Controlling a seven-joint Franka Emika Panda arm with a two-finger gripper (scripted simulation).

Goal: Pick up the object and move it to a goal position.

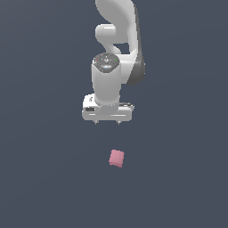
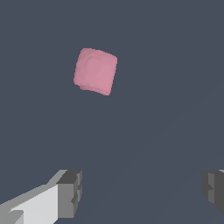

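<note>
Where the grey ground lies bare, one object [image 1: 116,158]: a small matte pink lump, roughly cube-shaped, with soft bumpy edges and a shallow round dimple on its upper face. It sits turned a little askew on the surface, alone, touching nothing else. In the exterior view it lies below the robot's hand, slightly toward the exterior view's right of the hand's centre, and well apart from it. In the wrist view the same object [image 2: 95,71] shows in full, unobstructed and clear of both fingers.

Item, gripper [image 1: 107,122]: white body, two short dark fingertips pointing down, set wide apart with only empty space between them. In the wrist view the gripper [image 2: 142,190] shows one finger [image 2: 70,192] with a grey ridged pad on a white mount, the other only as a dark pad at the frame's edge. Nothing is held.

Item, arm [image 1: 116,49]: white jointed links with dark grey joint seams, rising above the hand and leaving the frame at the top.

Item, ground [image 1: 44,178]: flat, uniform slate grey, unmarked.
</note>
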